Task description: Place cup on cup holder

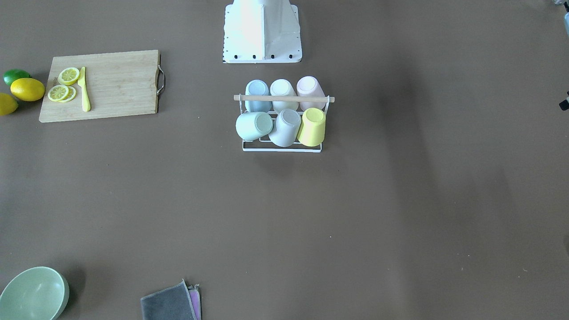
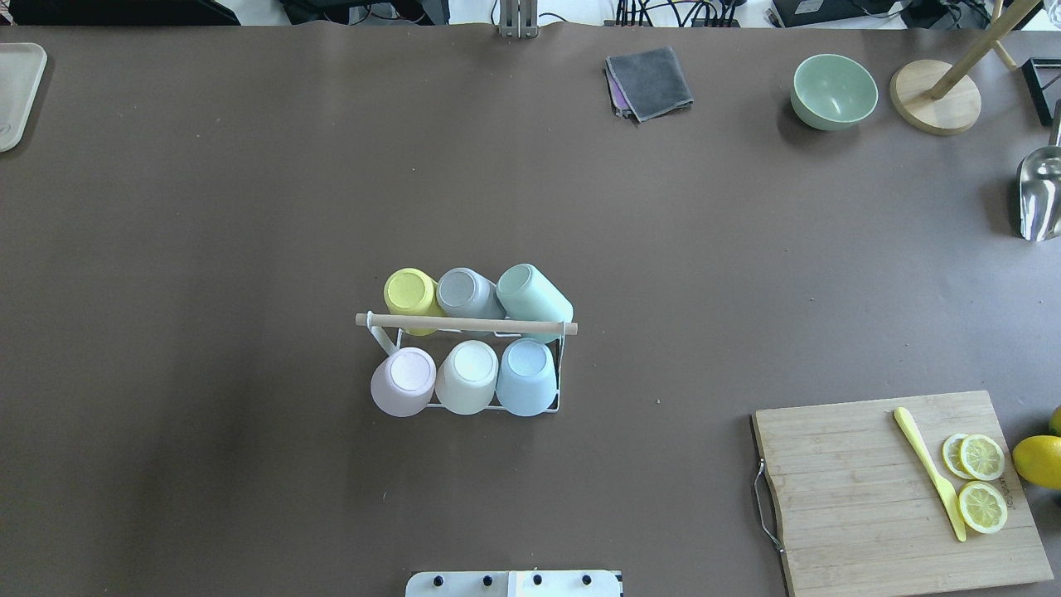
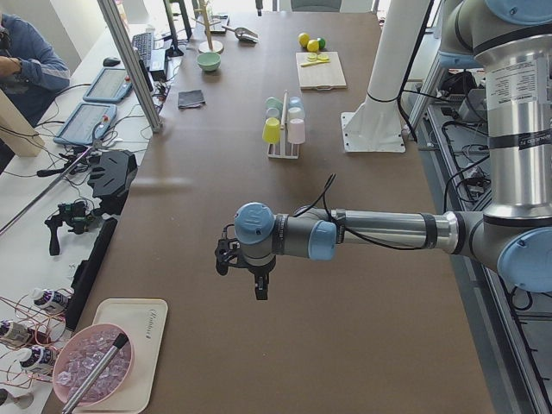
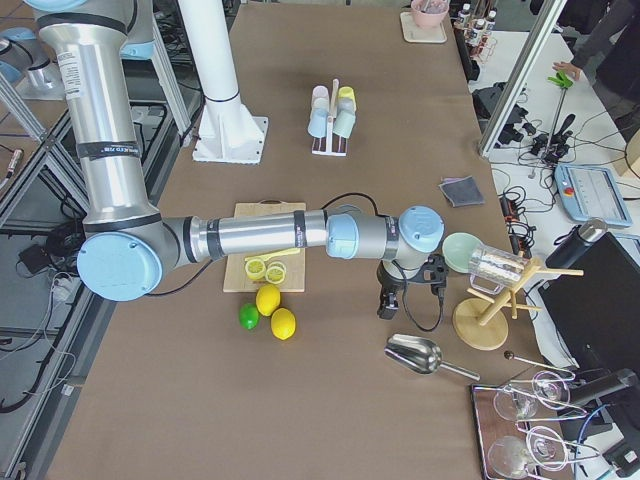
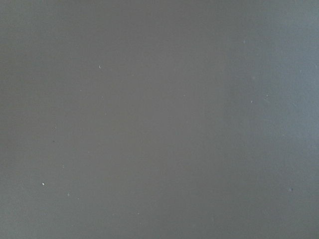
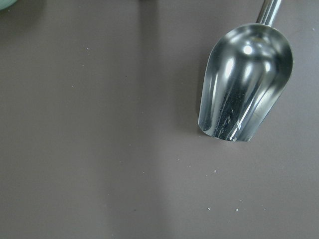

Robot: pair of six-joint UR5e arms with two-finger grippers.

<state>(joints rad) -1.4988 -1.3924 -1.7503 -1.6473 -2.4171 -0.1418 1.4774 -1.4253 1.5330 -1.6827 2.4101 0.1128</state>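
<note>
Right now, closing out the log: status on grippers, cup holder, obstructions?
Left gripper and right gripper hang over the table ends, jaw state unclear. Cup holder mid-table, six cups on it. Nothing close by.

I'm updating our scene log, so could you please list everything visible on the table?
cup holder: one, white wire with wooden rod, centre
cups: six, yellow, grey, mint, pink, cream, blue, upturned on cup holder
cutting board: one, light wood, robot's right
lemon slices: three, yellow, on cutting board
knife: one, yellow, on cutting board
lemons: two, yellow, beside cutting board
lime: one, green, beside lemons
bowl: one, pale green, far right
cloths: two, grey over purple, far edge
scoop: one, silver, right end
wooden stand: one, light wood, beside bowl
tray: one, pale, far left corner
left pincer: one, black, over bare table, left end
right pincer: one, black, near scoop
</note>
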